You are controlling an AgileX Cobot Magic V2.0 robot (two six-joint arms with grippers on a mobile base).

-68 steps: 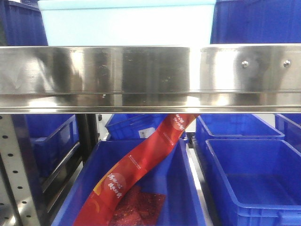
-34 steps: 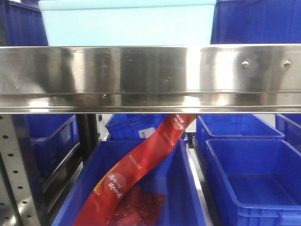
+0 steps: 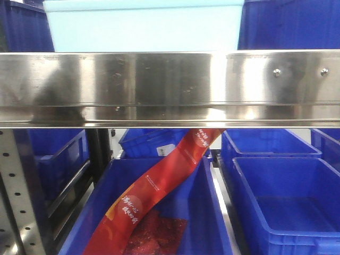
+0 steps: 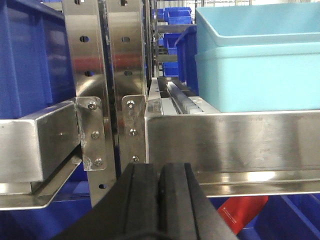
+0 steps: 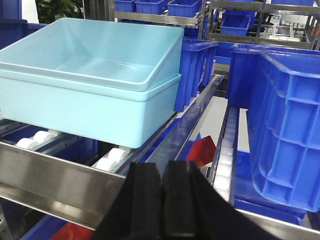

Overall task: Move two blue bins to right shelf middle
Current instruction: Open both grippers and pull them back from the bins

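Two pale blue bins, one nested tilted inside the other (image 5: pixel 95 100), rest on the roller shelf behind the steel front rail (image 3: pixel 159 85). The front view shows their near wall (image 3: pixel 143 29) above that rail, and the left wrist view shows them (image 4: pixel 260 70) at upper right. My left gripper (image 4: pixel 159 172) is shut and empty, low in front of the rail, left of the bins. Also shut and empty, my right gripper (image 5: pixel 165 170) sits just before the rail, beside the bins' right corner.
Dark blue ribbed crates (image 5: pixel 285 130) stand right of the pale bins and on other shelves (image 3: pixel 287 202). A lower crate holds a red banner strip (image 3: pixel 159 186). Steel uprights (image 4: pixel 105 80) stand at the left. White rollers (image 5: pixel 37 140) line the shelf lanes.
A dark reflection has appeared on the left part of the steel rail in the front view. The bins and crates have not moved.
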